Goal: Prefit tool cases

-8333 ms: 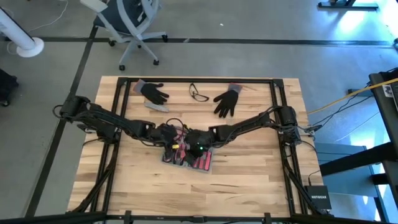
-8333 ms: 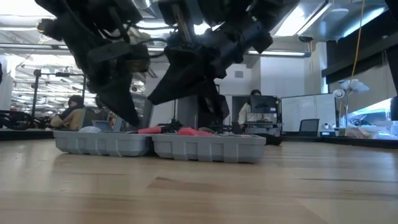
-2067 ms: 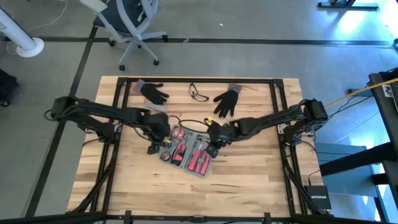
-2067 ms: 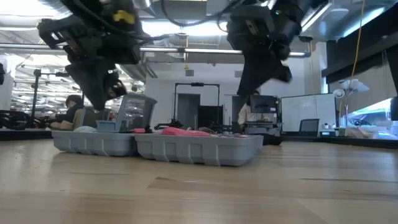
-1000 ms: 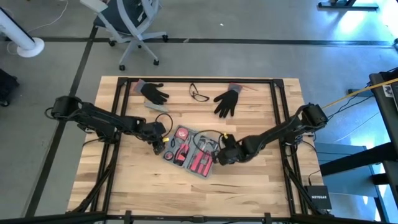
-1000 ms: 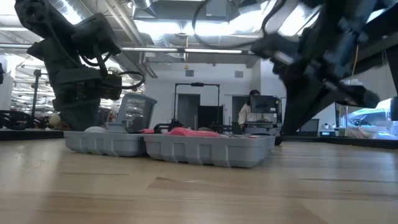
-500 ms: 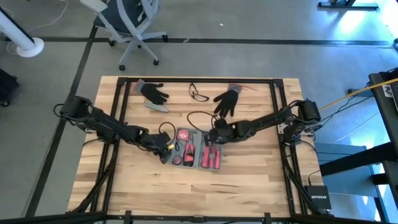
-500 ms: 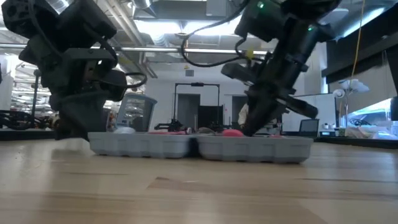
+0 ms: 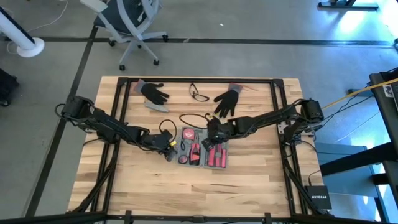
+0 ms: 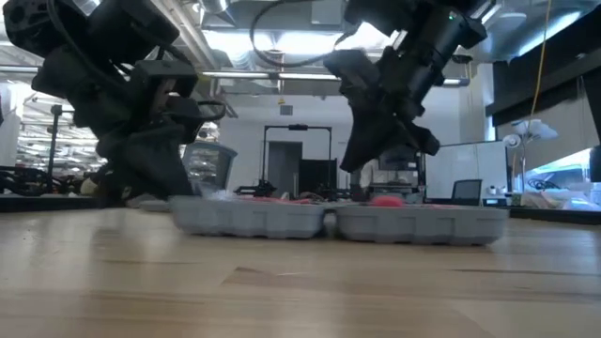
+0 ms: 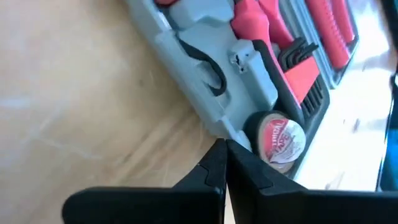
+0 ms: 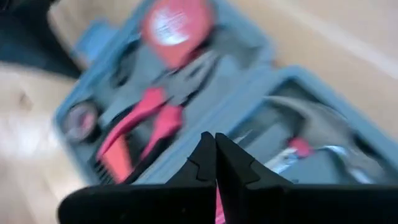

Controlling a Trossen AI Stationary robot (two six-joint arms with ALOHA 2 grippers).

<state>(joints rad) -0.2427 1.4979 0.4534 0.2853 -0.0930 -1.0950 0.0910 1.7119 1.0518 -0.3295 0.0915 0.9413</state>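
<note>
Case (image 9: pixel 202 147) open flat at table middle, red tools in the recesses. Left gripper (image 9: pixel 169 149) pressed together, empty, just beside the case's left edge. Right gripper (image 9: pixel 213 132) also pressed together, empty, over the far right part. Best to push gently from both sides, keeping the case square and flat.

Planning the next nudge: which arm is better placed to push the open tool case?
Left, probably. The left gripper sits shut, low against the tool case's outer wall; the right gripper hangs shut above its tools.
</note>
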